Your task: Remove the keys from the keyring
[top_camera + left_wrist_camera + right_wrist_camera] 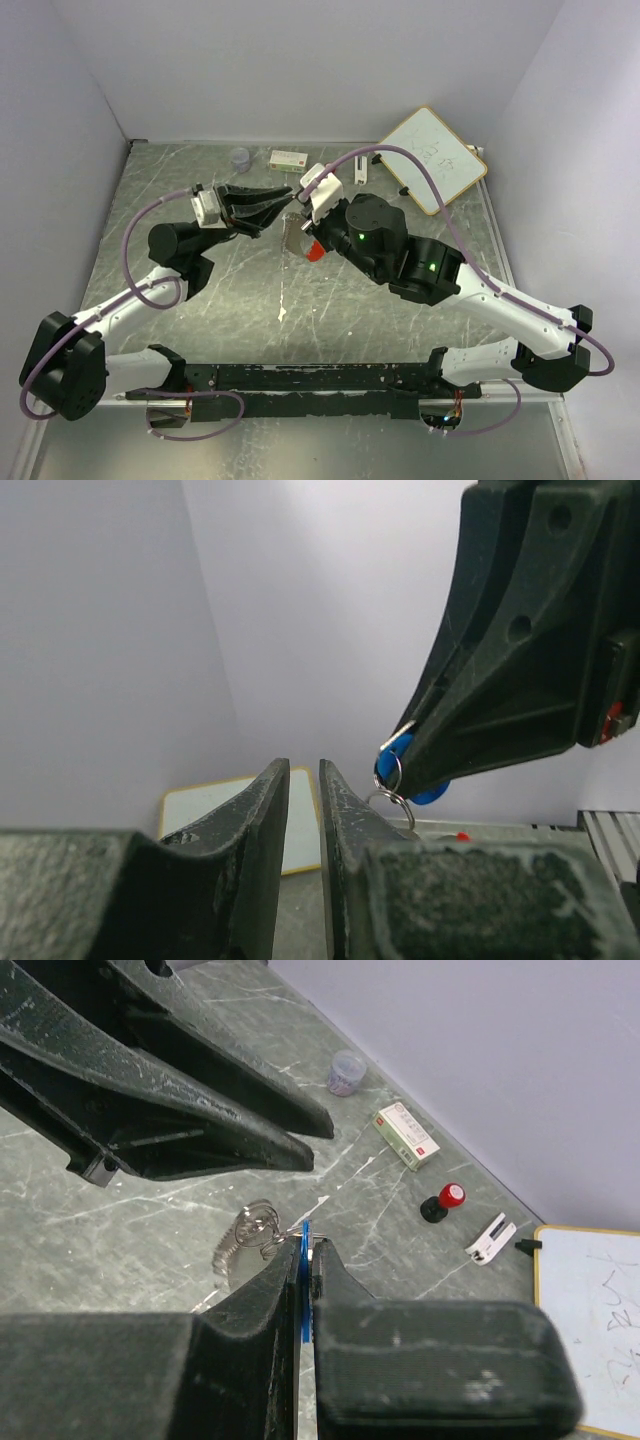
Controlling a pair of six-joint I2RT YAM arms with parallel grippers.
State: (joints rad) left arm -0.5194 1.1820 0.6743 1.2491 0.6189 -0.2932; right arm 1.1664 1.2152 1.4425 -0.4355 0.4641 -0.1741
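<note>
My right gripper (305, 1255) is shut on the tiny blue-headed key (304, 1245), held edge-on between its pads above the table. The keyring (392, 797) hangs from it, and the silver jagged bunch of keys (238, 1245) dangles below. In the top view the bunch (294, 237) shows a red strip (314, 252). My left gripper (303, 780) is empty, with its jaws a narrow gap apart. It sits just left of the blue key (398, 752) and the ring, not touching them. In the top view both grippers meet tip to tip, left (286, 194) and right (301, 207).
A whiteboard (433, 160) lies at the back right. A red-and-black knob (443, 1202), a white clip (490, 1238), a small box (407, 1136) and a clear cup (347, 1072) sit along the back of the table. Walls close in on three sides.
</note>
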